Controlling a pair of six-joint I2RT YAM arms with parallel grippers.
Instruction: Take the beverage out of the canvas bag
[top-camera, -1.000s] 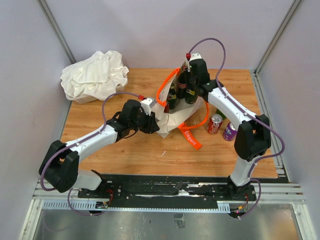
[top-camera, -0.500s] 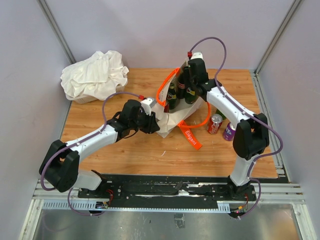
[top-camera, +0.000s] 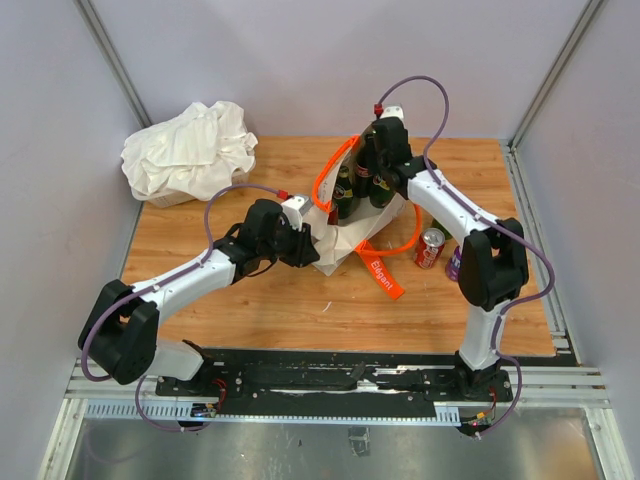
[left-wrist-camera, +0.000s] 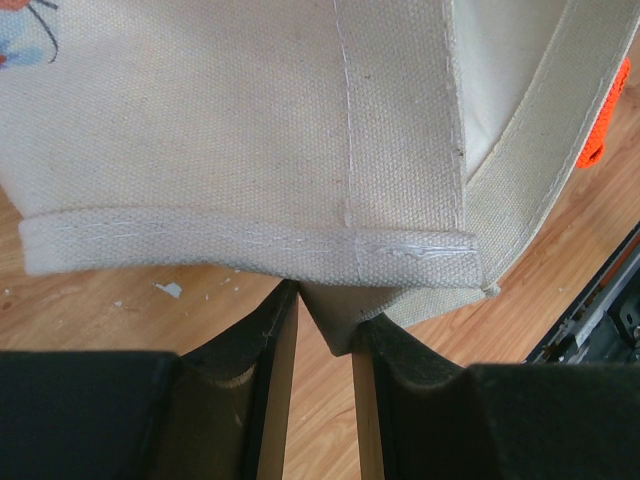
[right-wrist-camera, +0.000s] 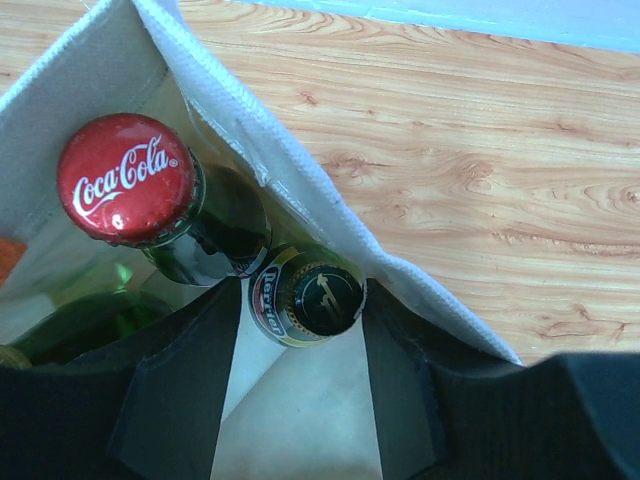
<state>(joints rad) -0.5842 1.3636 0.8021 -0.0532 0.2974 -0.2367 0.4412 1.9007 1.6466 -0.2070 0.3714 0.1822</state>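
Top external: 2 cans (top-camera: 430, 247) (top-camera: 453, 264), 1 bag (top-camera: 335, 245)

The left claw (left-wrist-camera: 322, 318) is pinched nearly closed at mid-reach; the right claw (right-wrist-camera: 303, 305) stretches far forward, jaws parted.

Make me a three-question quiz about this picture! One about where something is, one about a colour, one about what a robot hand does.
1. Where is the white cloth bundle?
A. on the floor
B. at the far left corner of the table
C. on the wall

2. What colour is the Coca-Cola cap?
A. blue
B. yellow
C. red

3. What is the left gripper doing?
A. pinching a fold of the canvas bag
B. holding a spoon
C. wide open

Answers: B, the top view shows it there; C, it looks red up close; A, it squeezes canvas.
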